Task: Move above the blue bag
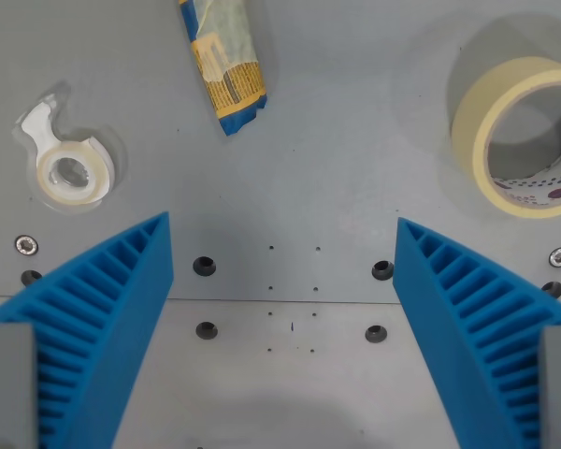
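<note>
Wrist view, looking straight down. The gripper [280, 238] shows as two blue ribbed plastic fingers [112, 309] entering from the lower corners, one at the wrist view's left and one at the right. Their tips stand wide apart with nothing between them but bare surface, so the claw is spread and empty, which suits a task that asks only for a position over something and not for a grasp.

Below the gap lies the grey metal table [346, 140], with a seam running across it, several dark bolt holes and a few silver screw heads along the edges. These appear to be mounting points of the workbench and play no part in the task.

The blue and yellow printed bag [222, 58], a slim packet with a pale panel of small print, lies far from the fingers at the top of the picture, slightly left of centre, and runs off the top edge. Its near end points toward the gap. Because the bag sits far from the point midway between the tips, the claw is judged not yet to be above it; a move toward the far side and a little left would bring it there.

To the left rests a clear plastic dispenser holding a small roll of transparent tape [70, 173], well apart from the bag. At the far right stands a wide roll of cream masking tape [519, 131], with a patterned roll partly visible inside it. Both look like distractors.
</note>
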Controlling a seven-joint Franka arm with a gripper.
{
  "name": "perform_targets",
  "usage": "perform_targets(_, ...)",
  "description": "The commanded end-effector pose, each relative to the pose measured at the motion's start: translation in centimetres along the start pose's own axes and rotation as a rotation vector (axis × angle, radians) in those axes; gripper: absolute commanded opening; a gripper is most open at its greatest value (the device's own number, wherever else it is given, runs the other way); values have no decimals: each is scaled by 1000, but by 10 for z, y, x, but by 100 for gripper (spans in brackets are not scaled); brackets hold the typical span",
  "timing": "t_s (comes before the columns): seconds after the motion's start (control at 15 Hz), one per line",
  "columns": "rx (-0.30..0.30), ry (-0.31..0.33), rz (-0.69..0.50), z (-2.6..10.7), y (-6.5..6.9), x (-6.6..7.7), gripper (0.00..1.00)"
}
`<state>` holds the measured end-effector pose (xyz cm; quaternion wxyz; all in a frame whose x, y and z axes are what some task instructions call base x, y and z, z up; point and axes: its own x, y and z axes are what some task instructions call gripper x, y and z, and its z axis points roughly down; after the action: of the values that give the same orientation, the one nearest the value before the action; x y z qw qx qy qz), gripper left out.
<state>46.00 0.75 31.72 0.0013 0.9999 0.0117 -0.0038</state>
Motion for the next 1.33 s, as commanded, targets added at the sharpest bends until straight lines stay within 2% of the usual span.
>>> perform_targets(0.07,0,5,0,-2,0,0,100)
perform_targets(0.73,4,13,-36,3,-1,2,100)
perform_targets(1.0,10,26,-76,11,-4,4,100)
perform_targets(1.33,20,45,-132,27,-9,10,100)
